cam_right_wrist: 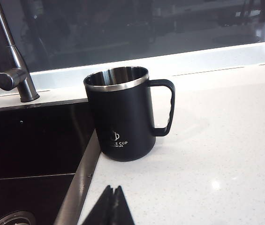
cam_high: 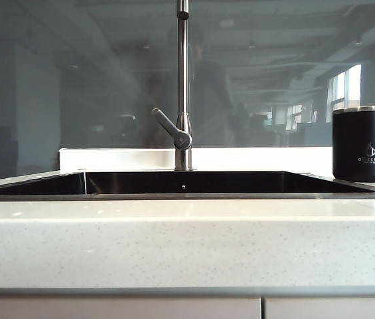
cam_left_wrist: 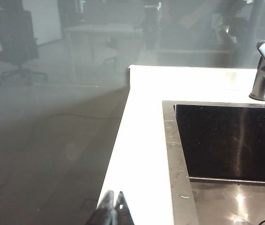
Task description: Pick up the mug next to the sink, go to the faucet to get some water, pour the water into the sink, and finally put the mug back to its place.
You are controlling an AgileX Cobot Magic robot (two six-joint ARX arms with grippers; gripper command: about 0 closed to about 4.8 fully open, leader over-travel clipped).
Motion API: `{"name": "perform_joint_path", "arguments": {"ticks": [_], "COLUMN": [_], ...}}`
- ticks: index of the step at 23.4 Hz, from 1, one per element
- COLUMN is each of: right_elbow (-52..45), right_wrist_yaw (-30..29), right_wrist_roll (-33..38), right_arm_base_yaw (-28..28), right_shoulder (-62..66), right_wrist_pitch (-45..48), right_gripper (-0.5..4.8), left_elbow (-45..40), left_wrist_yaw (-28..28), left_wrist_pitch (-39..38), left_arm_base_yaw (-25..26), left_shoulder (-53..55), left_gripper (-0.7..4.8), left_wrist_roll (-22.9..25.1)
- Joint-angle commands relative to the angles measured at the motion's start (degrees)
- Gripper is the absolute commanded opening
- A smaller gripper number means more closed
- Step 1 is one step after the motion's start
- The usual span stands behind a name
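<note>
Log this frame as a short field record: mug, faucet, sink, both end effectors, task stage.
mug: upright on counter at sink's right edge, handle facing away from the sink
faucet: behind sink, lever to the left
sink: dark basin
left end effector: shut, near sink's left side
right end effector: shut, short of mug
stage: mug already put back

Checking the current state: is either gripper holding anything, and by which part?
Nothing held. Left gripper and right gripper are shut, empty; the mug stands back in its place.

One mug (cam_right_wrist: pixel 122 119), one faucet (cam_high: pixel 183 86), one sink (cam_high: pixel 174 194), two end effectors
</note>
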Motion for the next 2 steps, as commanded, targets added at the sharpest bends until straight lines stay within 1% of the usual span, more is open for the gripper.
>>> {"name": "perform_joint_path", "arguments": {"ticks": [1,2], "right_elbow": [-0.20,-0.20], "right_wrist_yaw": [-0.04,-0.04], "right_wrist_roll": [-0.15,-0.15], "right_arm_base_yaw": [-0.04,-0.04], "right_shoulder": [-0.13,-0.13], "right_wrist_pitch": [0.98,0.98], "right_gripper": [-0.08,-0.08], "left_elbow": [0.15,0.15], "left_wrist_yaw": [0.24,0.24], "left_wrist_pitch": [0.66,0.66], "left_arm_base_yaw": [0.04,0.04], "left_shoulder": [0.02,0.02], "left_gripper": [-0.05,-0.05], "left_wrist_roll": [0.04,0.04]}}
